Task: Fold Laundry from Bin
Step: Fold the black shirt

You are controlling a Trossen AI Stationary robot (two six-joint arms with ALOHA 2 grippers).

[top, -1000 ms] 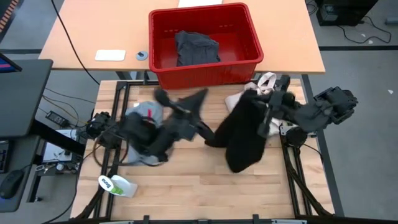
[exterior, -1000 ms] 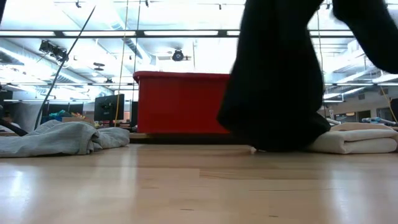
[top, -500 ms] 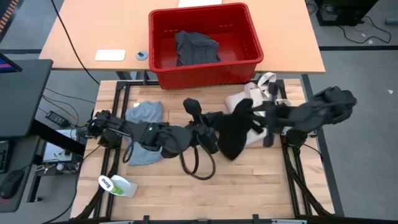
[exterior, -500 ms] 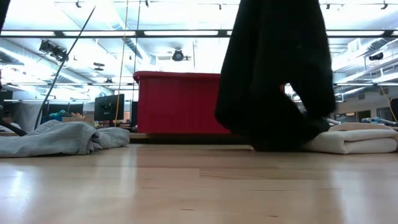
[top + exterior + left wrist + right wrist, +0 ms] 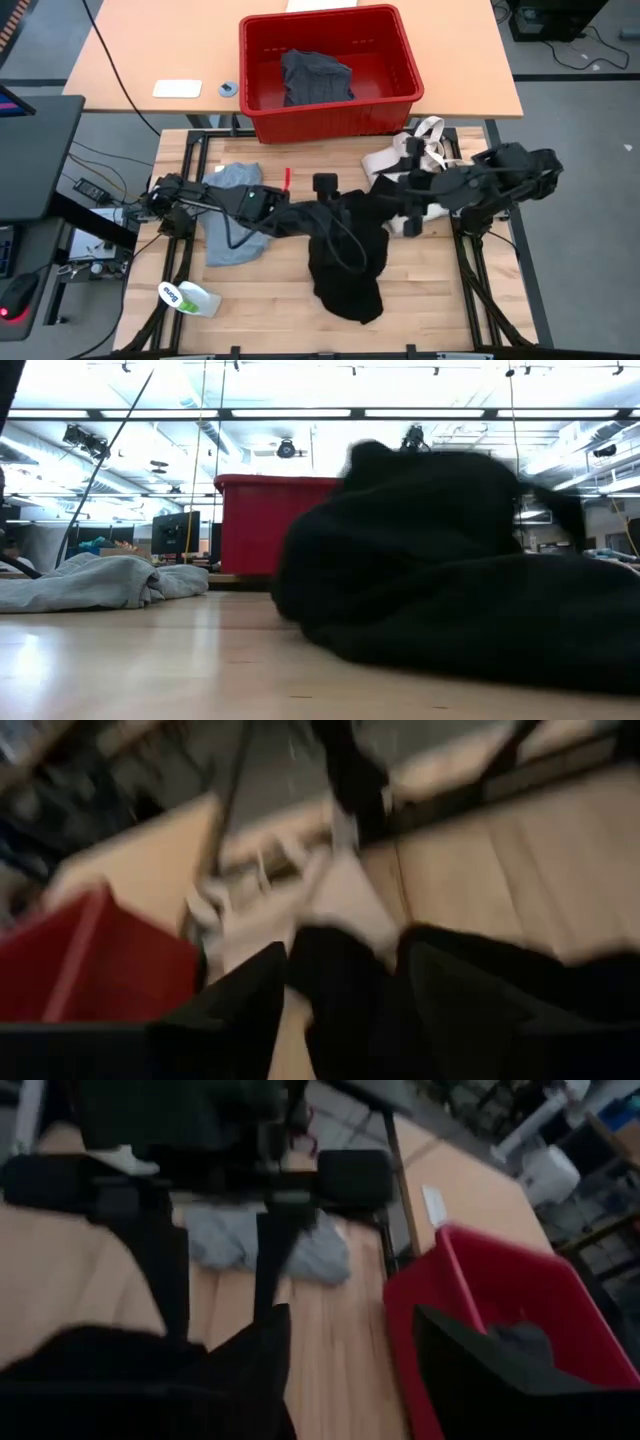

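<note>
The large black garment (image 5: 345, 255) lies in a heap at the middle of the table and fills the right of the low view (image 5: 460, 580). My left gripper (image 5: 338, 205) reaches in from the left over the garment's far edge, its fingers apart (image 5: 345, 1020). My right gripper (image 5: 388, 197) comes in from the right beside that edge, open with nothing between its fingers (image 5: 350, 1380). A light grey T-shirt (image 5: 232, 210) lies crumpled at the left. The red bin (image 5: 330, 70) stands beyond the table with a dark grey garment (image 5: 315, 78) inside. My left gripper stands open at the black garment's far edge (image 5: 340, 980). Black cloth shows between its fingers, but I cannot tell whether they touch it. My right gripper touches nothing.
A cream tote bag (image 5: 415, 160) lies at the far right of the table, partly under my right arm. A white and green bottle (image 5: 185, 297) lies at the near left corner. Bare wood shows along the near edge.
The black garment hung in the air from both grippers; it has fallen and now lies heaped on the table. My left gripper has swung toward the table's right, tipped over and come down. My right gripper has shifted a little toward the middle.
</note>
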